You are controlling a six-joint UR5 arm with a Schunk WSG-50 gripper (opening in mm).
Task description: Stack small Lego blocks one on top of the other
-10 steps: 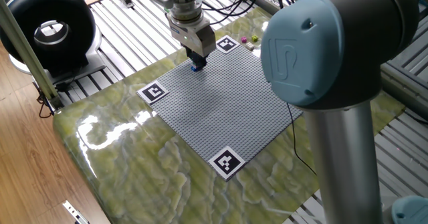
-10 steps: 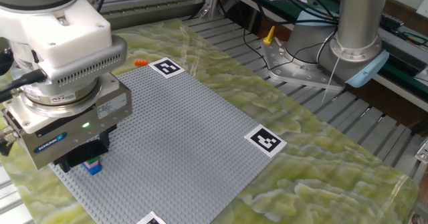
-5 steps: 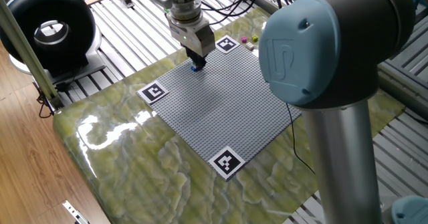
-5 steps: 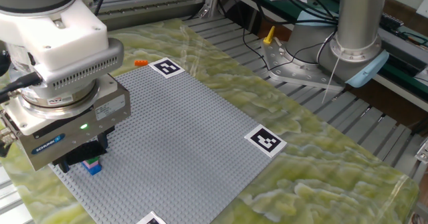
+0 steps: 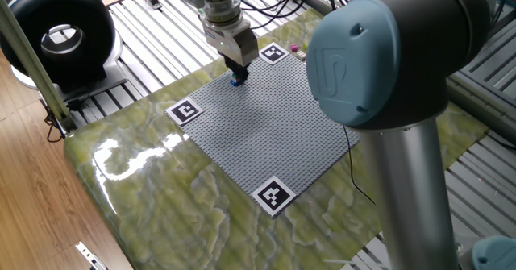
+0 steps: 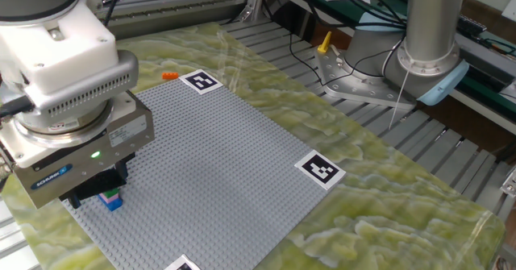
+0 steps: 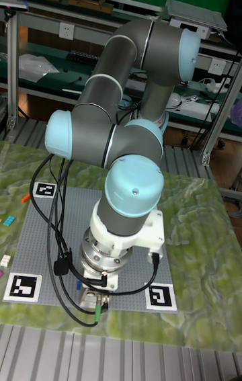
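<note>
A short stack of small Lego blocks [image 6: 111, 198], green over pink over dark blue, stands near the corner of the grey baseplate [image 6: 226, 165]. In one fixed view the same stack [image 5: 236, 81] shows as a blue speck under the tool. My gripper [image 6: 101, 188] is down at the top of the stack, its black fingers nearly closed. Seen from the other side, the gripper [image 5: 236, 70] points straight down over the baseplate [image 5: 266, 125]. The tall fixed view shows the stack's blue block beside the tool.
Square marker tags [image 6: 319, 170] [image 6: 201, 81] sit at the baseplate's corners. An orange block [image 6: 169, 76] lies off the plate by one tag. Tiny pink and green blocks [image 5: 296, 49] lie beside another tag. A cyan block [image 7: 10, 220] rests on the green mat.
The gripper has shifted slightly sideways but is still at the stack. The stack stays where it was on the baseplate.
</note>
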